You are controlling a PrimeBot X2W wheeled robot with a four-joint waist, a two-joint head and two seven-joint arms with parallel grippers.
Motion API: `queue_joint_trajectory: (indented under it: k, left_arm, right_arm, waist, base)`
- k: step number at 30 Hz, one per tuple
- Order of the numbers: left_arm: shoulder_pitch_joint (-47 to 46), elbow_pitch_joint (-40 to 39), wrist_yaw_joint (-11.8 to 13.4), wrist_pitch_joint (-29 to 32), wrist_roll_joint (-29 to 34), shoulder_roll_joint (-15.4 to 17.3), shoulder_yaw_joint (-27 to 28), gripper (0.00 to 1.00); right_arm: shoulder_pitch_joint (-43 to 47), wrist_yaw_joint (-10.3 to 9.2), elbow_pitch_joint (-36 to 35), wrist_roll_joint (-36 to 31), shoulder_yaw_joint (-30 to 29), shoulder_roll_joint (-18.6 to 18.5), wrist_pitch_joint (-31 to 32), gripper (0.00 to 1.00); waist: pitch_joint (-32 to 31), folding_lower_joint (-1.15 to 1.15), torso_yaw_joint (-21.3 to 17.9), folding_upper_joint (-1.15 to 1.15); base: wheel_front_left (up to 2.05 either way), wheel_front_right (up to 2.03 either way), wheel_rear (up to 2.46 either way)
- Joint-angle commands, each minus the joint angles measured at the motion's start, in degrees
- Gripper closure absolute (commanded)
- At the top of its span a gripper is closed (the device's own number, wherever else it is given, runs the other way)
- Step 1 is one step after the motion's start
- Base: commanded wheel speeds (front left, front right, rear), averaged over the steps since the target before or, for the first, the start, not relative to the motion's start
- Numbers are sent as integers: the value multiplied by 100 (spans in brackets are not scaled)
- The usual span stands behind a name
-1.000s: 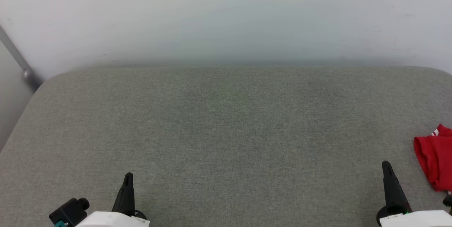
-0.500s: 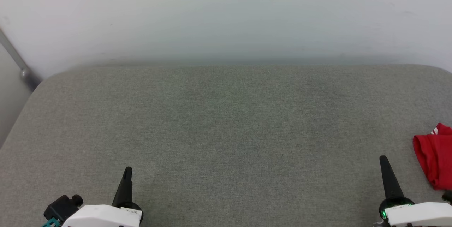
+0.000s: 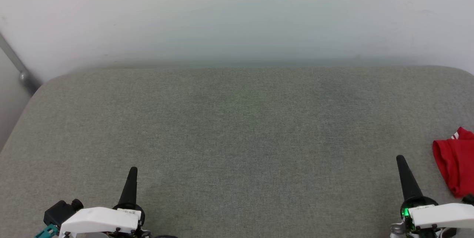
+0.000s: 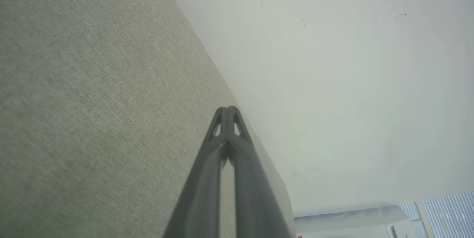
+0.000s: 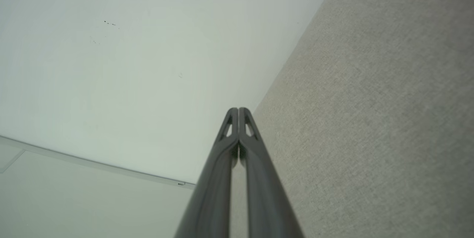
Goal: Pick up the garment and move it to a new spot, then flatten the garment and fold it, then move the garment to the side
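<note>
Head view: garment (image 3: 454, 166) runs off the right edge; I get just a bunched red corner with a sliver of white stripe. Wrist housings of left gripper (image 3: 132, 171) and right gripper (image 3: 400, 159) cut by bottom edge.

Before me: a wide padded surface (image 3: 237, 130) w/ a grey-green woven fabric cover, corners rounded at far L & R, far edge up against a pale wall (image 3: 237, 16). On it lies the garment (image 3: 454, 167): red, bunched, at the R side, partly past the head view's R edge, w/ a bit of red-white stripe trim at its top. The cover lies flat & even.
</note>
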Motion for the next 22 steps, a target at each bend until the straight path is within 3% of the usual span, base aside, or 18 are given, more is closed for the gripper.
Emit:
queue_joint_trajectory:
  k: [1, 22]
  left_arm:
    - [-127, -6, -63, 51, -202, 34, 38, 100]
    - [-366, 124, -172, 336, -1335, 19, 174, 100]
  right_arm:
    - [-163, -2, 1, 190, -14, -48, 41, 100]
    - [-432, -3, 202, 1209, -54, -31, 328, 100]
  waist:
    - [5, 0, -3, 0]
    - [51, 0, -33, 0]
  base:
    - [0, 0, 0]
    - [0, 0, 0]
